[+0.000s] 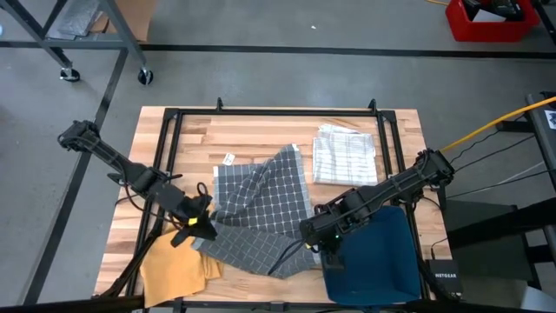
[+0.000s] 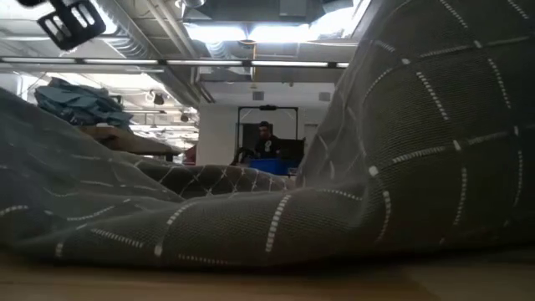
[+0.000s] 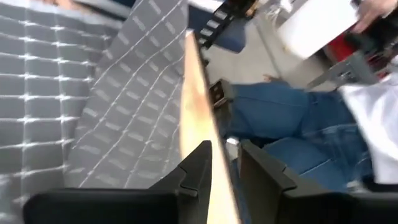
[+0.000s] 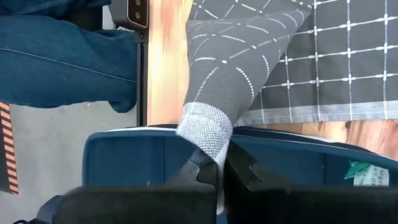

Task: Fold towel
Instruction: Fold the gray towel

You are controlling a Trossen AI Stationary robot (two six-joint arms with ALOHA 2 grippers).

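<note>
A dark grey towel [image 1: 261, 204] with a white grid lies crumpled across the middle of the wooden table [image 1: 261, 130]; in the low view the towel [image 2: 401, 167] fills the lower part and right side of the picture, its folds resting on the tabletop. My right gripper [image 4: 222, 168] is shut on one corner of it, near the table's front right [image 1: 314, 236]. My left gripper [image 1: 201, 222] hovers at the towel's near left edge. Its fingers stand slightly apart [image 3: 227, 171] with nothing between them, only the table's edge showing through the gap. My right gripper pinches the towel's hemmed corner [image 4: 205, 134] between its two fingers, coming steeply from above. The corner is lifted off the table. From it the cloth runs in a narrow fold back to the rest of the towel [image 4: 336, 56], which lies rumpled on the wood.
A folded white checked towel [image 1: 344, 155] lies at the far right. A mustard cloth [image 1: 174, 271] lies at the near left corner. A blue bin [image 1: 375, 261] sits at the near right, under my right gripper. A person in jeans [image 4: 56, 56] sits at the table's near edge.
</note>
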